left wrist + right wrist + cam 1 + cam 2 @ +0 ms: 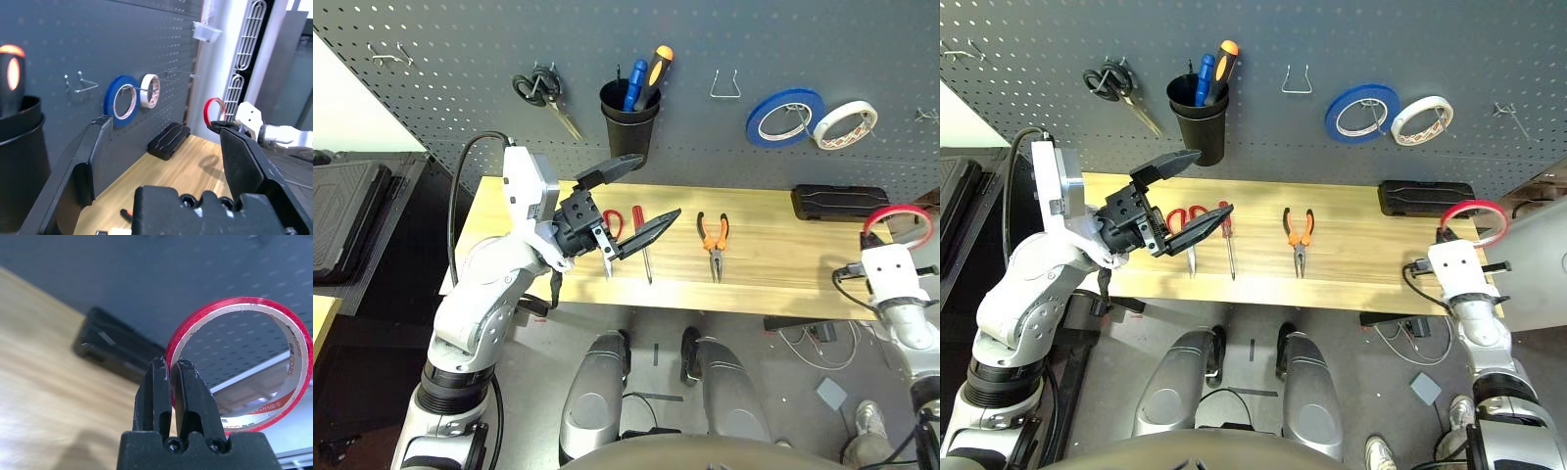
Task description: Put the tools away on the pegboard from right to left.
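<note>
In the right wrist view the right tool [171, 377] has its two black fingers pinched together on the rim of the thin red tape ring [274, 352]; up close the ring shows a pale inner core with printed lettering and a narrow red band, detail the head views do not give. There the ring [899, 217] is just a red hoop held up past the right end of the counter [773, 264], off its surface and in front of the pegboard [862, 39]. The left wrist view looks along the counter between the left tool's widely spread fingers [95, 161] and catches the red ring side-on in the other arm's grasp, with the blue tape roll [122, 100] and white tape roll [151, 90] hanging on hooks ahead. From the head, the left tool [626, 201] hovers empty and wide open above the counter's left part, over the red-handled scissors [609, 235]. Just right of them lies the slim red-handled screwdriver [642, 245], then the orange-and-black-handled pliers [714, 240], all flat with their tips toward the near edge. A flat black case [840, 202] lies at the back right of the counter. On the pegboard behind hang black-handled scissors [543, 93], a black cup [630, 122] with two screwdrivers standing in it, an empty wire hook [724, 86], and the two tape rolls.
</note>
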Tool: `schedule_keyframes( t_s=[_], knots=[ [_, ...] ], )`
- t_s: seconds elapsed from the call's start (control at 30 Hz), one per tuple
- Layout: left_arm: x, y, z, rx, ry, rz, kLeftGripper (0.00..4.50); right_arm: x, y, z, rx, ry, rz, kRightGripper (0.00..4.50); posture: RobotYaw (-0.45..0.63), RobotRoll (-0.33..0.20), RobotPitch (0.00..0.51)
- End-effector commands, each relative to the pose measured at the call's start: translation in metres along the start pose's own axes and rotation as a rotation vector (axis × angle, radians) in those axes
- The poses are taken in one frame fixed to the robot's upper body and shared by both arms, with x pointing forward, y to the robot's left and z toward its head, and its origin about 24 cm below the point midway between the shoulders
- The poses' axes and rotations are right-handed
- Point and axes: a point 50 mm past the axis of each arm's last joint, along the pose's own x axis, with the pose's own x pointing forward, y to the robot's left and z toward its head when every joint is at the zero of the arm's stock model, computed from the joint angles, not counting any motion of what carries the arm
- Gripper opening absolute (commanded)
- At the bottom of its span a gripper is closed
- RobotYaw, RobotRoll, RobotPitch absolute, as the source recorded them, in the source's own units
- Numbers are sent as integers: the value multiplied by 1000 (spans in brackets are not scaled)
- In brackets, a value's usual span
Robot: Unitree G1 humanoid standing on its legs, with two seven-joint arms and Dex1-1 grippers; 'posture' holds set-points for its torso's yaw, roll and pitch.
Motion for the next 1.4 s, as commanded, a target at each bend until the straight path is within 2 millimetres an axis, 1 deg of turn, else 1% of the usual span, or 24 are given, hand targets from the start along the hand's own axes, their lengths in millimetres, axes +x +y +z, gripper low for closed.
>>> schedule_keyframes(
  t_s=[0.03, 0.13, 0.2, 0.37, 0.53, 0.7, 0.83, 0.97, 1.03, 1.2, 1.27, 1.33, 1.4],
  knots=[
    [4, -6, 3, -18, -12, -44, 4500, -5, -22, 1, -25, -27, -69, 15, 223, 0, 183],
    [6, -5, 3, -18, -15, -59, 4500, 2, -36, 10, -48, -81, -116, 15, 203, 0, 186],
    [8, -5, 4, -18, -17, -72, 4500, 10, -41, 19, -61, -121, -114, 15, 190, 0, 188],
    [10, -4, 4, -7, -11, -99, 4500, 30, -44, 33, -52, -145, -80, 15, 172, 0, 181],
    [12, -2, 4, -4, -12, -111, 4500, 58, -47, 47, -50, -116, -15, 15, 165, 0, 175],
    [13, -2, 5, 2, -8, -110, 4500, 79, -49, 55, -32, -55, 4, 15, 171, 0, 172],
    [11, -1, 5, 8, 3, -105, 4500, 94, -46, 62, -25, 2, 29, 15, 191, 0, 178],
    [10, -1, 6, 12, 17, -95, 4500, 110, -39, 67, 0, 114, 89, 15, 205, 0, 180],
    [9, -1, 6, 14, 21, -92, 4500, 115, -36, 68, 5, 162, 117, 15, 205, 0, 180],
    [8, 0, 6, 19, 32, -87, 4500, 128, -38, 80, 90, 189, 19, 15, 211, 0, 181],
    [8, 0, 6, 20, 37, -86, 4500, 131, -38, 86, 109, 150, -17, 610, 217, 0, 184],
    [7, 0, 5, 20, 41, -80, 4500, 130, -37, 92, 99, 69, -34, 1169, 216, 0, 187],
    [6, 0, 4, 17, 45, -75, 4500, 126, -35, 93, 60, 4, -41, 1954, 216, 0, 191]
  ],
)
